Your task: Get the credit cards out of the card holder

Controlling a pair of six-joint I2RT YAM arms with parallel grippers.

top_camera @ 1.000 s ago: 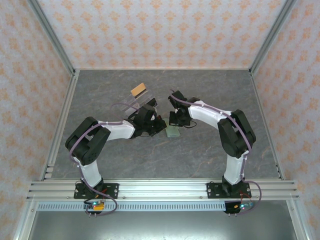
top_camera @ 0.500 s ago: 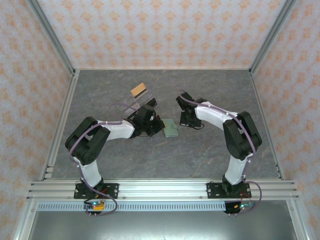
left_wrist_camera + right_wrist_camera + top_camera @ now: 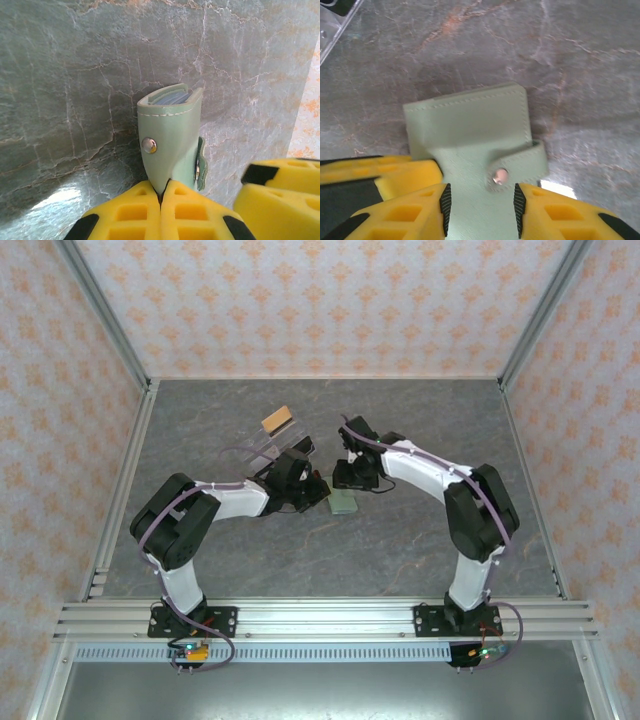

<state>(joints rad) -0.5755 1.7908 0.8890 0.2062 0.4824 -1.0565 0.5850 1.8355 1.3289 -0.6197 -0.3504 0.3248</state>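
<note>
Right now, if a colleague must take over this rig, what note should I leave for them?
Left pincer: shut on one edge of the card holder.
Right pincer: open, jaws above the holder's face, beside the left pincer.
Cards: inside the holder, edges showing at its open mouth.
Done: holder gripped. Left: draw the cards out.

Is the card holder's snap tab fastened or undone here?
Undone: the stud on the card holder sits bare on its face, and the tab hangs loose beside the edge.
</note>
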